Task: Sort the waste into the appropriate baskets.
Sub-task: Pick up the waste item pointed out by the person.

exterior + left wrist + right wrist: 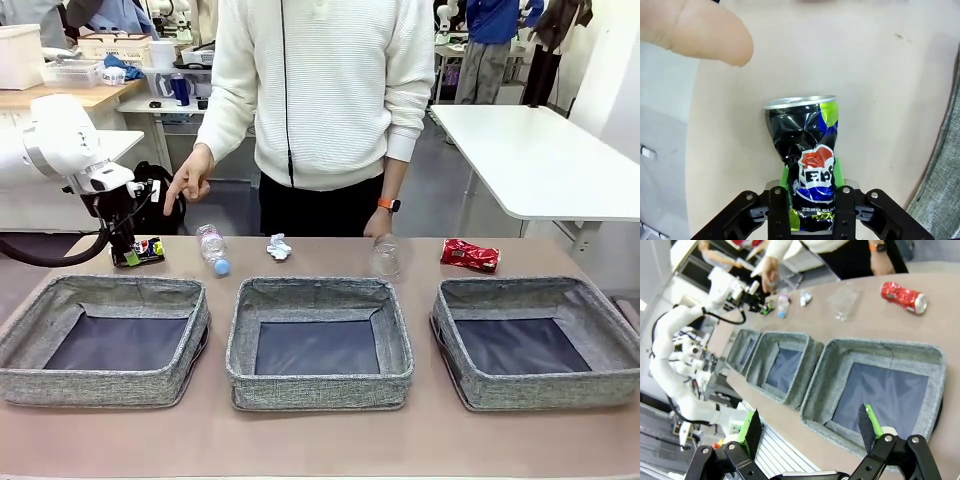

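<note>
step: picking the crushed dark can (807, 145); I judge it the first item, as the left basket (100, 385), middle basket (320, 388) and right basket (540, 388) hold nothing
left jaws: left gripper (811, 172) narrowed on the can; green pads touch both flanks at its waist; the can looks to be on the table (320, 440) at about 10 o'clock
right jaws: right gripper (810, 422) wide, holding nothing; held up off the near right of the table, not over the right basket
person: hand (190, 180) points down, at 1 o'clock of the can
other waste: far edge, 11 to 2 o'clock; bottle (212, 250); paper wad (279, 247); plastic cup (385, 258); red can (469, 256)
next: lift straight up; clear the soft wall of the left basket at 6 o'clock of the can; release over its floor; no labels visible, so can't tell which basket takes cans
risk: crumpled can, grip low on it; may pivot on lift
</note>
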Tool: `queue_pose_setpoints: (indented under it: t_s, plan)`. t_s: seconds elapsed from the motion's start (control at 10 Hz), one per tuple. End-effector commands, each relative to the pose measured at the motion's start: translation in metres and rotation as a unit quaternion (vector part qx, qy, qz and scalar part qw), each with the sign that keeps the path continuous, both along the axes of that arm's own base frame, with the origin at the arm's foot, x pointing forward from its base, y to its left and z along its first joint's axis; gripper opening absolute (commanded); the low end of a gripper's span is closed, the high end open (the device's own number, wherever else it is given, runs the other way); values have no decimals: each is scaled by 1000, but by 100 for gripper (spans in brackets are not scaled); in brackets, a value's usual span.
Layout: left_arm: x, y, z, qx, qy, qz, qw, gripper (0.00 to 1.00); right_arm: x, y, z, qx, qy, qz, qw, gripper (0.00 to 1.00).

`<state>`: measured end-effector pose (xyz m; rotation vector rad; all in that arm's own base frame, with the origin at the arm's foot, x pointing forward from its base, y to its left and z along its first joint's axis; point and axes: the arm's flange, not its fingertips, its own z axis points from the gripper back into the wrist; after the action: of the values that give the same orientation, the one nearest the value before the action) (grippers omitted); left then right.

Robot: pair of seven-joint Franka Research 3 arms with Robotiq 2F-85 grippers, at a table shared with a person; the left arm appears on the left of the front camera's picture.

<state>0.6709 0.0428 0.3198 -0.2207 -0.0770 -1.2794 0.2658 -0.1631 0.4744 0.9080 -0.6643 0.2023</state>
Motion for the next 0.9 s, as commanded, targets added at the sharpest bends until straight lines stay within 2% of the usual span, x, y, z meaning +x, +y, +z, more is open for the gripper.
queue_pose_setpoints:
  t_s: [0.0,0.1,0.2,0.3,0.4,0.5,0.6,0.8]
  plan:
    - [-2,3,1,1,6,4,1000,0,3,0,3,5,-15,4,1000,100]
    - [-6,6,19,-15,13,32,999,0,3,0,3,5,-15,4,1000,100]
    - [-22,8,57,-29,0,47,998,0,3,0,3,5,-15,4,1000,100]
    - [-57,4,102,-61,-32,39,997,0,3,0,3,5,-15,4,1000,100]
    - [-94,4,141,-81,-48,65,993,0,3,0,3,5,-15,4,1000,100]
    - [-126,2,166,-101,1,120,988,0,3,0,3,5,-15,4,1000,100]
    - [-157,-3,189,-151,57,140,977,0,3,0,3,5,-15,4,1000,100]
    - [-205,-14,208,-208,71,240,946,0,3,0,3,5,-15,4,1000,100]
